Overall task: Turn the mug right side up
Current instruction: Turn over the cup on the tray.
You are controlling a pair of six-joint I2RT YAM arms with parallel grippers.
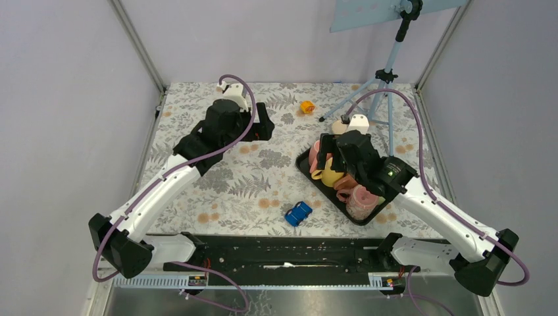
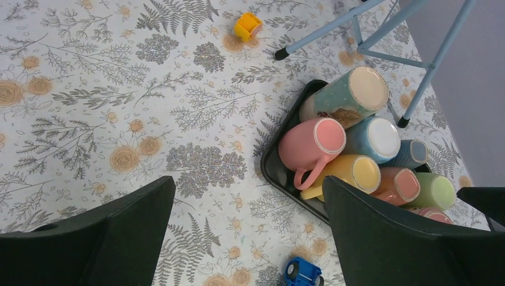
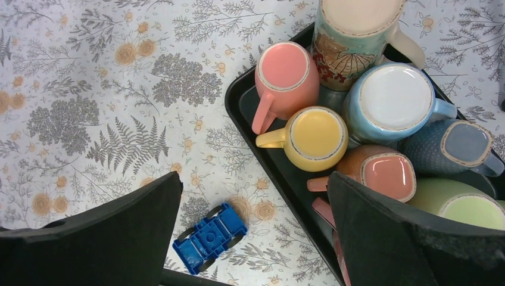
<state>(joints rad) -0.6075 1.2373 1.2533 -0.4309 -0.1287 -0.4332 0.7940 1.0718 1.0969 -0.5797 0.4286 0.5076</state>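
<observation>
In the top view, the left gripper (image 1: 265, 125) is seen hanging over the flowery cloth (image 1: 263, 178), jaws spread wide, nothing in them, well apart from the tray (image 1: 304, 168). The right gripper (image 1: 327, 157) is parked over the tray's left end, jaws spread too, nothing clamped. The mugs (image 1: 358, 197) are packed together in the tray, all bottoms up. A blue car (image 1: 298, 213) is spotted on the cloth near the tray, and a yellow toy (image 1: 306, 106) is found further back, near a tripod (image 1: 388, 72) foot. From the left wrist, mostly cloth is seen between the parted black fingers (image 2: 119, 232). The tray is caught off to the right, with a pink mug (image 2: 309, 143) pressed against a yellow mug (image 2: 351, 173). From the right wrist, the yellow mug is framed just above the gap between the open fingers, handle pointed left. A blue mug (image 3: 393, 101) and a tall mug (image 3: 351, 30) are seen behind it, and the car is seen low in the gap.
</observation>
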